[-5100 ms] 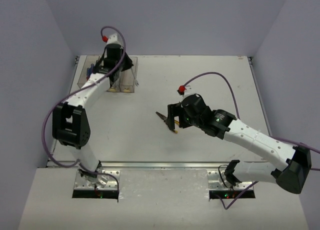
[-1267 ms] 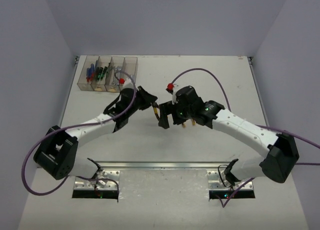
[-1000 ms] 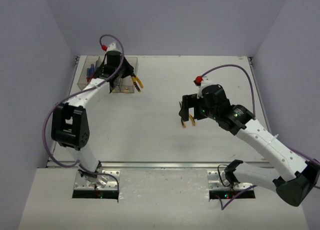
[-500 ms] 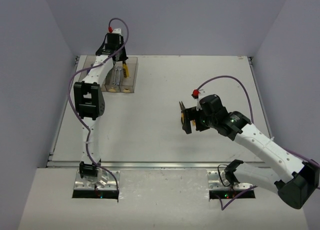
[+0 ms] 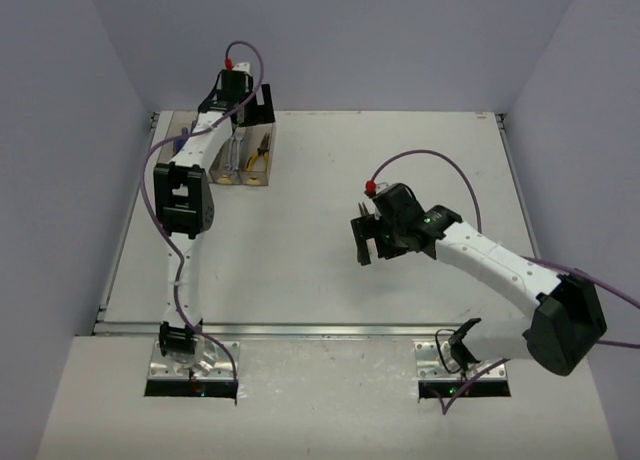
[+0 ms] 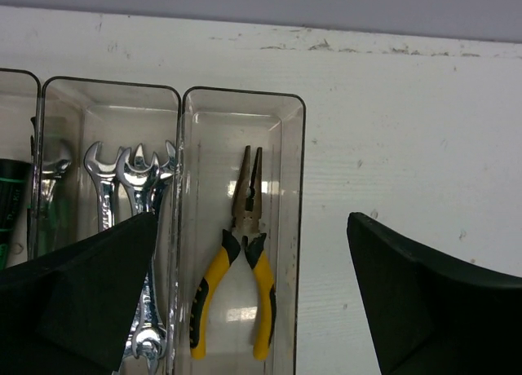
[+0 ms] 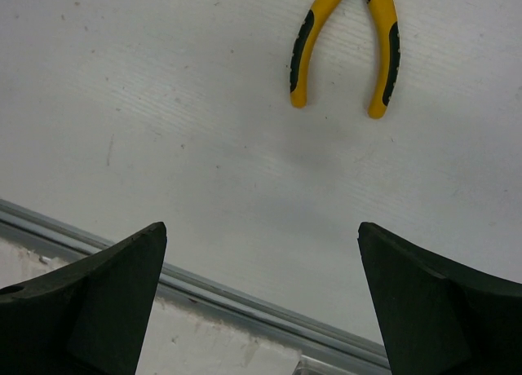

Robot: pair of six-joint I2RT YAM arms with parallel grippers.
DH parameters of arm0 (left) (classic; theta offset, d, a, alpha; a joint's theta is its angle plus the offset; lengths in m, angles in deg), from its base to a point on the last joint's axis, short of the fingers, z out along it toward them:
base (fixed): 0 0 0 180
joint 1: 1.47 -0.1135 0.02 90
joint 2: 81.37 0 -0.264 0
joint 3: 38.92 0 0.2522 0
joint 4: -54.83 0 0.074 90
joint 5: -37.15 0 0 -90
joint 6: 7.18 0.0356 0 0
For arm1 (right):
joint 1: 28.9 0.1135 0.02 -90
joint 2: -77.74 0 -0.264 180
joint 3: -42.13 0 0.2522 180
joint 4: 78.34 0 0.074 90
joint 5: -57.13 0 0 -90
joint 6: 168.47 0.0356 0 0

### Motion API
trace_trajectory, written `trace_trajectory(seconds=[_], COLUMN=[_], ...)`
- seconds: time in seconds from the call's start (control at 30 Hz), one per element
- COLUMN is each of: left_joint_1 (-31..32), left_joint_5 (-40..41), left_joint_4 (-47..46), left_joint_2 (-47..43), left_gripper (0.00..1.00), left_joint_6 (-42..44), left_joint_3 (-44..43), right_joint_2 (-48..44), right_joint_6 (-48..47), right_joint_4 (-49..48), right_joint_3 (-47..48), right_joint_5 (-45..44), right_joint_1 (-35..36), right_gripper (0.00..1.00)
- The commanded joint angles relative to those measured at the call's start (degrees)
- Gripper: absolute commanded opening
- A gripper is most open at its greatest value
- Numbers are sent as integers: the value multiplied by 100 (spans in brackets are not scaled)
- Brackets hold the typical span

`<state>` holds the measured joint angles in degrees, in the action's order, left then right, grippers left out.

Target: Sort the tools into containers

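Now, left fingers (image 6: 90, 302): spread wide, gripping nothing, moving over the bins (image 6: 245, 92).
Right fingers (image 7: 106, 302): spread too, empty, above bare counter (image 7: 204, 171).
Loose pliers (image 7: 342, 49): flat on the counter just beyond the right fingers, only the yellow-and-black handles showing.
Stored pliers (image 6: 236, 293): lying lengthwise in the end bin, beside the wrenches (image 6: 130, 220) next door.
Risk: closing on one handle alone, likely swinging the pliers open or tipping them out on the lift; caused by splayed handles and an off-centre approach.
Second risk: handles catching the narrow bin's rim on release, from a crooked drop.
Obstacles: nothing between right fingers and pliers; left arm (image 5: 195, 165) moving over the bins, probably blocking any drop there.
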<state>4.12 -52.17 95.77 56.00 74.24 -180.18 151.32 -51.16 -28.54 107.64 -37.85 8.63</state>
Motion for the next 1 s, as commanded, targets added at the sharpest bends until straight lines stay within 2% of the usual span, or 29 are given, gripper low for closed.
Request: trace_trajectory(seconds=[0.0,0.07,0.1,0.13,0.17,0.2,0.27,0.37,0.5,0.73,0.83,0.93,0.97], left_joint_1=[72,110,126,157,236,302,610,1025,1233,1243,1241,1245,1249], left_joint_5=[-292,-426,-403,-402,-350,-288,-152,-103,-396,-718,-800,-1016,-1043], left_joint_4=[-208,-258,-258,-258,-444,-633,-1274,-2129,-2304,-2007,-1938,-1995,-2024], left_joint_2=[-1152,-1993,-2543,-2574,-3208,-3700,-5267,-6786,-7540,-8061,-8389,-8566,-8586], left_gripper=[100,100,100,100,100,100,100,100,100,100,100,100,100], left_joint_6=[-382,-625,-827,-945,-1192,-1330,-1558,-1778,-1866,-1527,-1531,-1639,-1683], left_joint_3=[-172,259,677,700,1773,1964,3930,5961,7206,7959,8187,8403,8456], right_joint_2=[553,1010,1251,1264,1525,1705,2186,2627,3131,3789,3923,4028,4041], right_joint_6=[113,90,82,81,66,71,62,22,-84,-121,-44,-11,4], right_joint_4=[-162,-206,-253,-255,-270,-273,-271,-264,-264,-296,-488,-572,-576], right_joint_3=[468,641,726,731,850,946,1212,1464,1800,2035,1880,1836,1826], right_joint_5=[-207,-89,-165,-192,-270,-284,-331,-451,-496,-474,-272,-122,-108], right_joint_1=[-119,-194,-202,-202,-217,-220,-220,-228,-324,-454,-490,-490,-484], right_gripper=[98,90,79,78,69,65,58,53,49,44,38,24,16])
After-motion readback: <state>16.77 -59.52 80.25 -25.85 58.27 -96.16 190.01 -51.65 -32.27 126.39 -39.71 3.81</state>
